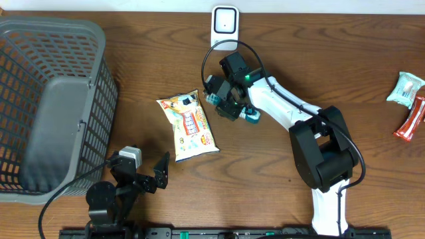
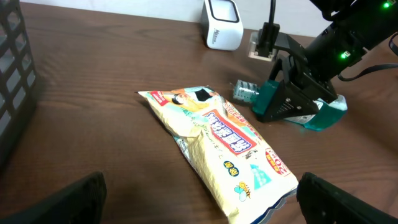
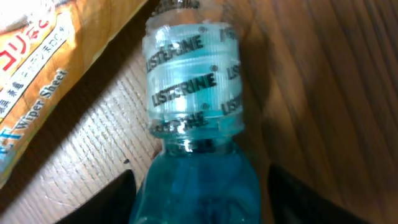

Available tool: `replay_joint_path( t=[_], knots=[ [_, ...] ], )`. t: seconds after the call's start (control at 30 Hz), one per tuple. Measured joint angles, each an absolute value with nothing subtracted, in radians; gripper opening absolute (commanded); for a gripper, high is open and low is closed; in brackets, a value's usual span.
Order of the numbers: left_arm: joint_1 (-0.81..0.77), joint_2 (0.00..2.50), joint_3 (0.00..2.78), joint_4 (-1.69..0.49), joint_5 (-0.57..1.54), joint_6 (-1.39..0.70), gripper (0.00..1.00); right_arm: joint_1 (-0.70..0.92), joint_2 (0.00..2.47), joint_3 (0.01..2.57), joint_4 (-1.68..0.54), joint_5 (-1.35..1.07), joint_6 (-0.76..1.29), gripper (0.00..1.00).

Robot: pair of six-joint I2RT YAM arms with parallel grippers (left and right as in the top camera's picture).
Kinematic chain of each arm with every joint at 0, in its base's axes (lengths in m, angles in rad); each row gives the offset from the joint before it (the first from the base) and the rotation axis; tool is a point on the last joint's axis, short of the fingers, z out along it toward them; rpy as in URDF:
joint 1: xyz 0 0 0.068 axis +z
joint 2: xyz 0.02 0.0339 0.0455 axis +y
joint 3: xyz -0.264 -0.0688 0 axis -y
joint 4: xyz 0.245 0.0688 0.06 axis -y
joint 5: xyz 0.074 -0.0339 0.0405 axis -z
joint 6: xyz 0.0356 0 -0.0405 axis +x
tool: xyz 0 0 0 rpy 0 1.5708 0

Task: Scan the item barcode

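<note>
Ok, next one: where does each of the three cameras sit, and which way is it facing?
Overhead: fixed above the table, looking straight down; left arm and right arm both show.
Left wrist: low near the table's left front edge, facing across the wiper sheet pack toward the scanner; its own jaws are dark tips in the bottom corners.
Right wrist: close over the mouthwash bottle, facing down; its jaws flank the bottle's body.
Shared: wiper sheet pack and bottle show in all three views.

One basket point(image 1: 103, 99), one scanner point(image 1: 225, 23), one wiper sheet pack, one mouthwash bottle point(image 3: 193, 124), two small packets point(image 1: 406, 88).
</note>
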State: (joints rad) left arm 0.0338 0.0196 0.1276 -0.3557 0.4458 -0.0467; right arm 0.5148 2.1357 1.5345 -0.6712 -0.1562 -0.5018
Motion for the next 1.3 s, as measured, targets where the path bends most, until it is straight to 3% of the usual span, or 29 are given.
replay_joint_path(
  t=[0.33,0.5,0.8,1.2,1.3],
  knots=[
    [0.034,0.02,0.128,-0.356,0.446,-0.047,0.98,0.515,2.136,1.579,-0.706,-0.14,-0.427,0.73],
    [0.034,0.02,0.128,-0.356,0.446,-0.047,0.98,0.515,2.136,1.65,-0.773,-0.118,-0.383,0.87],
    [0.034,0.02,0.128,-0.356,0.446,-0.047,0.98,0.563,2.137,1.893,-1.026,-0.029,-0.355,0.99],
    [0.034,0.02,0.128,-0.356,0.446,-0.047,0.98,0.609,2.162,1.948,-1.091,0.021,-0.346,0.93],
    [0.034,0.02,0.128,-0.356,0.446,-0.047,0.98,0.604,2.194,1.948,-1.1,0.004,-0.348,0.85]
  ],
)
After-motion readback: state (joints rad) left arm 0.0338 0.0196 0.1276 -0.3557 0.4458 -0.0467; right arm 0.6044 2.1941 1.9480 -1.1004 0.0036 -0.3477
